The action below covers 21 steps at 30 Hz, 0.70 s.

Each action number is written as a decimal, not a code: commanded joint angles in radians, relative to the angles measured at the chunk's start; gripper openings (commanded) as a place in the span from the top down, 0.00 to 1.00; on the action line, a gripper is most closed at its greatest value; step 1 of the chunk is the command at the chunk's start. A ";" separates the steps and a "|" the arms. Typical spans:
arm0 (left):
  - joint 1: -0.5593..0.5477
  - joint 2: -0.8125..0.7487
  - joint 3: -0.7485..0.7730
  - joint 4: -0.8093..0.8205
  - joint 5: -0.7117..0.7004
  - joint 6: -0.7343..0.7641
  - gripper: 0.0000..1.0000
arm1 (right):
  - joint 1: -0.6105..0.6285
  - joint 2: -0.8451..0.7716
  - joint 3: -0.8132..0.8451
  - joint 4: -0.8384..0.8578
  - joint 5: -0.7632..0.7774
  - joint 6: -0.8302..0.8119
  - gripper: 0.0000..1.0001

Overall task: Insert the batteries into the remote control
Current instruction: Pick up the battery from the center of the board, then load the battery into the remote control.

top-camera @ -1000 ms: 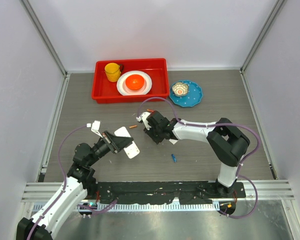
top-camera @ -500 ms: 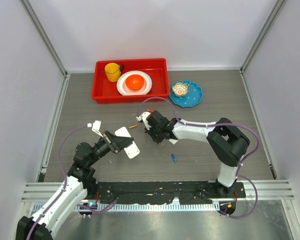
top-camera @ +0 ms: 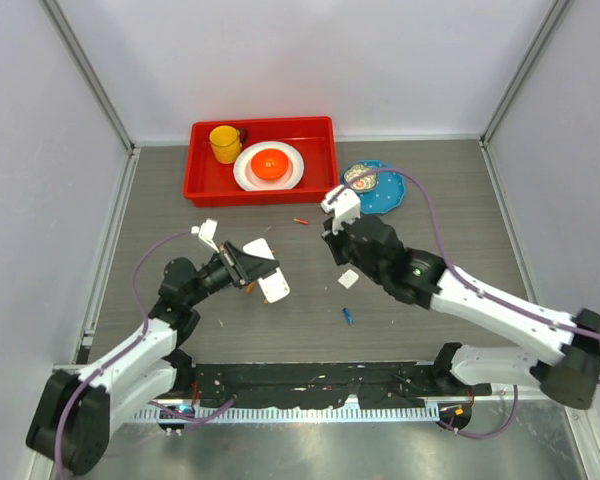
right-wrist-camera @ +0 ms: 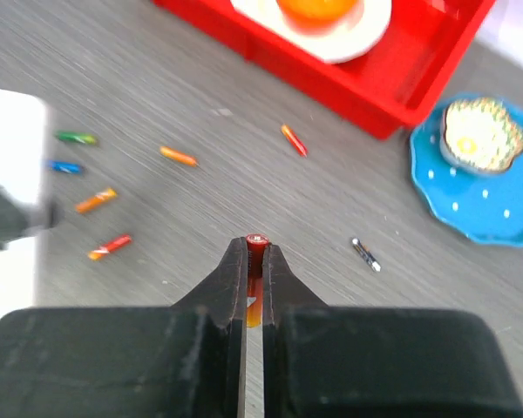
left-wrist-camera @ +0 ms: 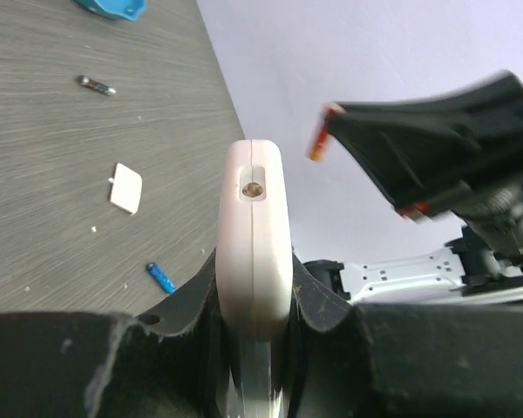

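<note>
My left gripper point(top-camera: 242, 270) is shut on the white remote control point(top-camera: 268, 272) and holds it above the table; the left wrist view shows the remote edge-on point(left-wrist-camera: 254, 235) between the fingers. My right gripper point(top-camera: 332, 238) hovers to the right of the remote, shut on a red-orange battery point(right-wrist-camera: 256, 248). That battery also shows in the left wrist view point(left-wrist-camera: 318, 141). Loose batteries lie on the table: green point(right-wrist-camera: 76, 137), blue point(right-wrist-camera: 64, 165), orange point(right-wrist-camera: 178, 155), red point(right-wrist-camera: 110, 246), dark point(right-wrist-camera: 365, 254) and one blue near the front point(top-camera: 348, 316).
A small white cover piece point(top-camera: 348, 278) lies on the table under my right arm. A red tray point(top-camera: 205, 185) with a yellow cup and a plate stands at the back. A blue plate point(top-camera: 390, 195) with a small bowl is to its right.
My right arm has lifted off the table beside the remote and swung up and to the right, with a battery in its fingers. My left gripper has shifted the remote slightly right.
</note>
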 commanded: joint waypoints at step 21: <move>-0.089 0.452 0.363 0.321 0.449 -0.142 0.99 | 0.366 -0.306 -0.023 -0.023 -0.187 -0.314 0.99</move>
